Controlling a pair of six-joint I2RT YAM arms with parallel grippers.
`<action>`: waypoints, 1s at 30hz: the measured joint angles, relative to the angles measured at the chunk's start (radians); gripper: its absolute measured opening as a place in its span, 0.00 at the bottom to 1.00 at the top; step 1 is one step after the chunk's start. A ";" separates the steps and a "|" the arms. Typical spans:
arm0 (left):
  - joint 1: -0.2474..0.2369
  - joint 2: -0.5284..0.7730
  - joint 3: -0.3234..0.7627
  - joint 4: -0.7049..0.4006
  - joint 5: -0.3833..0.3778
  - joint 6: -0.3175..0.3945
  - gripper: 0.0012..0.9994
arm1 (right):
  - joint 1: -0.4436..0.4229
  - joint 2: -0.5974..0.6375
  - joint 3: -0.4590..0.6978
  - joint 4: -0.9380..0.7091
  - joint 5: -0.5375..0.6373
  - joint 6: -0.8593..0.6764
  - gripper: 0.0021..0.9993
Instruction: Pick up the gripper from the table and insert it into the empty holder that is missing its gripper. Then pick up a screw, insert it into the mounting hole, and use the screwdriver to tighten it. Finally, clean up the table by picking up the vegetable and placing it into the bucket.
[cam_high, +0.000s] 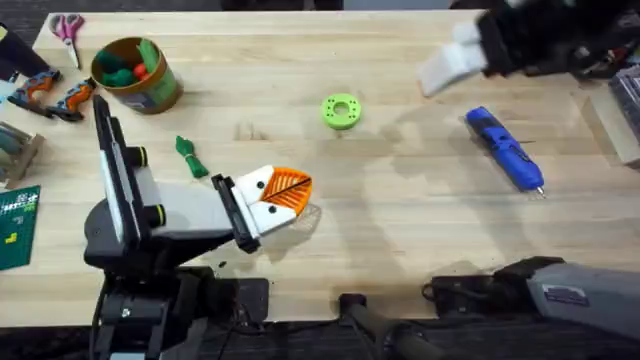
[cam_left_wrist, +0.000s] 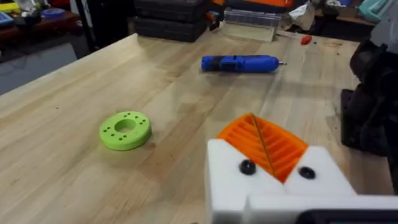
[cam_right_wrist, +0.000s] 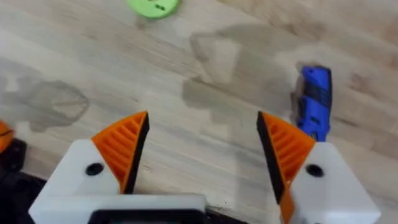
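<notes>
Hovering above the bench (cam_high: 400, 230), the right tool (cam_right_wrist: 202, 127) hangs released, its two orange-padded fingers spread wide with nothing between them. The blue screwdriver (cam_high: 505, 150) lies flat on the wood just beside and beyond its right finger, untouched, with the thin bit pointing toward the arms' bases.

The left tool (cam_high: 288, 190) sits low over the middle of the bench with its orange pads clenched together. Nothing can be seen caught between them.

A bright green ring (cam_high: 341, 111) with small holes rests on the wood beyond the left tool, well apart from the screwdriver. The vegetable (cam_high: 190, 157) lies on the bench near the left arm's forearm, between that arm and the bucket (cam_high: 160, 90). The bucket stands at the far left corner with a few toy pieces already inside it.

All four fingers in the wrist views carry orange tips, and I can make out no loose tip, bare holder or screw. By my reading, the fastening part of the job is in hand, with the right arm lining up on the screwdriver. The clean-up is not yet done.

The next move would likely call for the right arm to shift sideways until the blue barrel sits between the spread fingers, then descend and close across the barrel's width. A round barrel lying flat may roll if only one pad reaches it first.
</notes>
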 joint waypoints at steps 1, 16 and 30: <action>0.000 0.000 0.000 0.000 0.000 0.000 0.00 | -0.024 -0.031 -0.041 0.020 0.000 0.001 0.99; 0.000 0.000 0.000 0.000 -0.004 -0.081 0.00 | -0.380 -0.077 -0.441 0.367 -0.043 -0.314 0.99; 0.000 0.000 0.000 0.000 -0.004 -0.087 0.00 | -0.527 0.092 -0.443 0.403 0.036 -0.463 0.99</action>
